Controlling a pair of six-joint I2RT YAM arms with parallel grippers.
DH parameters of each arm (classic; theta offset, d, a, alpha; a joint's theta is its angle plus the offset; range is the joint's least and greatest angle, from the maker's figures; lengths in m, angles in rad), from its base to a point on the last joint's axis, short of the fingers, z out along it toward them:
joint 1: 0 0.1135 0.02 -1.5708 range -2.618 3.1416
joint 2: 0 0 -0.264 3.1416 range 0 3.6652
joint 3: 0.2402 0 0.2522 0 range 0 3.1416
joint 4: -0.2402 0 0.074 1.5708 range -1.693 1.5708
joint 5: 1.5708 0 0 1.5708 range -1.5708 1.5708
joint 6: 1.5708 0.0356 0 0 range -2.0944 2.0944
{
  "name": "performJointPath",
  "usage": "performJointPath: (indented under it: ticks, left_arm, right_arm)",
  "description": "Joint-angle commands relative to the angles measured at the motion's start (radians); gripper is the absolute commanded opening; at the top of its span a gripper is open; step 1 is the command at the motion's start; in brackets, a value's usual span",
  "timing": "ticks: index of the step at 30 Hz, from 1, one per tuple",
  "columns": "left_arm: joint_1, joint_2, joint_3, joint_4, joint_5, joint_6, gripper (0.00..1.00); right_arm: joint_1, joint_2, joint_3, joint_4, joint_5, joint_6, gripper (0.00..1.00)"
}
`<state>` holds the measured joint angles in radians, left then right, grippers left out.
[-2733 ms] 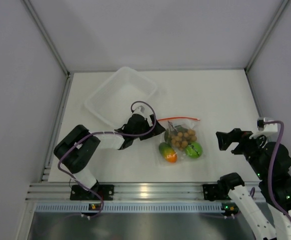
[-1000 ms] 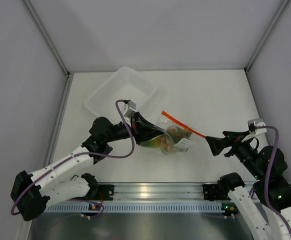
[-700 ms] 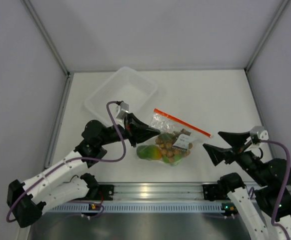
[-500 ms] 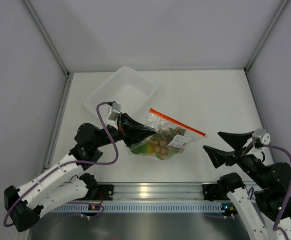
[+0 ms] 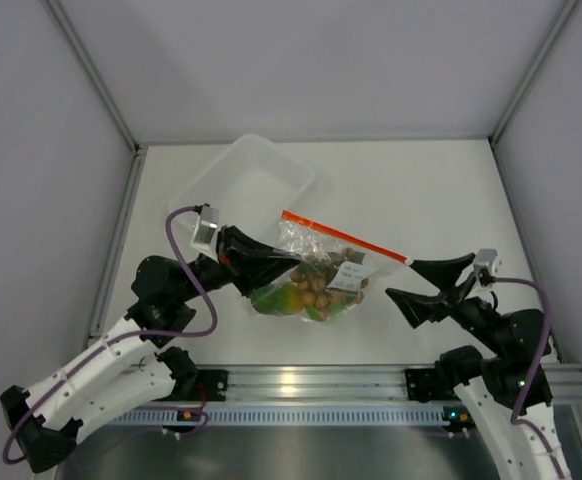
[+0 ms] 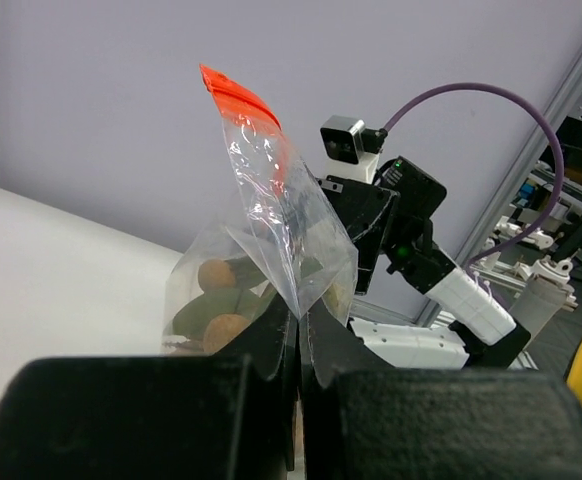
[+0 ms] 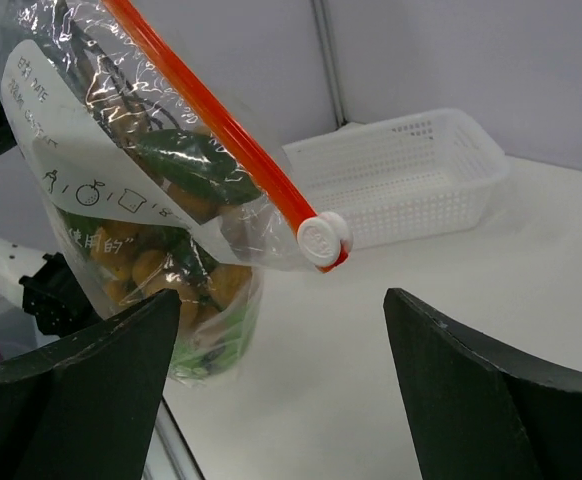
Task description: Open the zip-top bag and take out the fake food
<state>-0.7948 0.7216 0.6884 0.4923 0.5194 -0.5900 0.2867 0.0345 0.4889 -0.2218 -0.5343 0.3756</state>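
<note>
**Black-and-white arms with purple cables**

White shells and black joint housings are seen on the left arm and right arm. A purple cable is routed along each. Black fingers are fitted to the left hand and right hand.

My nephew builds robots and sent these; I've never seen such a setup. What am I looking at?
Two robot arms are bolted to a white table. One picture looks down from above; the other two come from a camera on each wrist. The left gripper is shut on a clear zip-top bag, holding it up, orange zip on top. Inside is the fake food. The right gripper is open near the zip's slider, holding nothing. A white basket sits on the table.
</note>
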Motion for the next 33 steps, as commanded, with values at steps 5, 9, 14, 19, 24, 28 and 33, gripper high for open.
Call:
performJointPath:
  ticks: [5,9,14,19,24,28,33]
  left_arm:
    - [-0.001,-0.037,0.062,0.049,0.014,-0.054,0.0]
    - [-0.003,-0.05,0.059,0.049,0.016,-0.07,0.0]
    - [-0.001,-0.053,0.048,0.049,0.014,-0.085,0.0]
    - [-0.001,-0.062,0.048,0.049,-0.001,-0.09,0.0]
    - [-0.001,-0.067,0.046,0.049,-0.022,-0.088,0.0]
    - [-0.001,-0.076,0.033,0.049,-0.067,-0.087,0.0]
    - [-0.001,-0.099,0.01,0.049,-0.13,-0.087,0.0]
  right_arm:
    - [-0.009,0.11,-0.131,0.635,-0.211,0.192,0.76]
    - [-0.007,0.131,-0.153,0.775,-0.243,0.23,0.68]
    - [-0.007,0.153,-0.167,0.887,-0.259,0.278,0.67]
    - [-0.007,0.173,-0.182,1.004,-0.277,0.328,0.48]
    - [-0.007,0.174,-0.184,1.01,-0.306,0.335,0.36]
    - [-0.008,0.154,-0.193,0.984,-0.297,0.332,0.34]
    - [-0.007,0.143,-0.204,0.947,-0.28,0.336,0.27]
